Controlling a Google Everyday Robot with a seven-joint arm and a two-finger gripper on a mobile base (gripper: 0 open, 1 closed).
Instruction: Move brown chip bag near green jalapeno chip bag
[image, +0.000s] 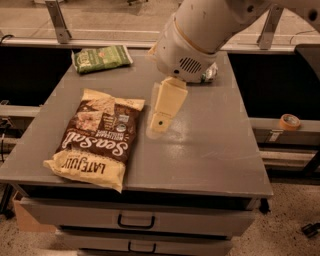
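The brown chip bag (97, 137) lies flat at the front left of the grey table (210, 150), its "Sea Salt" script facing the front edge. The green jalapeno chip bag (101, 58) lies flat at the table's far left corner, well apart from the brown bag. My gripper (160, 121) hangs from the large white arm (200, 35) over the middle of the table, just right of the brown bag's top corner and not touching it. It holds nothing that I can see.
A small silvery-white and green packet (212, 73) lies at the far right of the table, mostly hidden behind the arm. A roll of tape (289, 121) sits on a ledge to the right. Drawers (135, 220) are below the table's front edge.
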